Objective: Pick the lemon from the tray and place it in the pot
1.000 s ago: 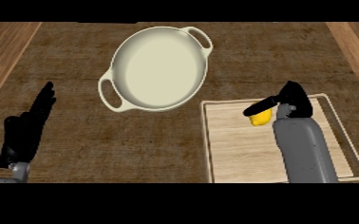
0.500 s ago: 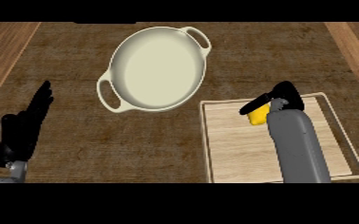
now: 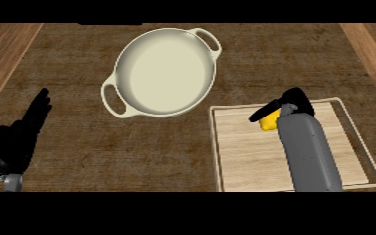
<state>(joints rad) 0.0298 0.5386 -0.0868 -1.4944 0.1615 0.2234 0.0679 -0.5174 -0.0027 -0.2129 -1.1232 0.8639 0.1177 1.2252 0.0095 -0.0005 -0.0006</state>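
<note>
Lemon (image 3: 269, 121), yellow, in curled right hand (image 3: 292, 104) over pale wooden tray (image 3: 249, 154).

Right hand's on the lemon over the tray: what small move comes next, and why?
Probably lift the right hand a little, then carry it up-left toward the pot. Its fingers curl round the lemon, which is above the tray, and the pot sits empty up-left of it.

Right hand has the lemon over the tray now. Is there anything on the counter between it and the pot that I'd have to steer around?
Nothing visible does. The right hand is curled round the lemon above the tray, and only bare counter lies between it and the pot, whose inside is empty.
</note>
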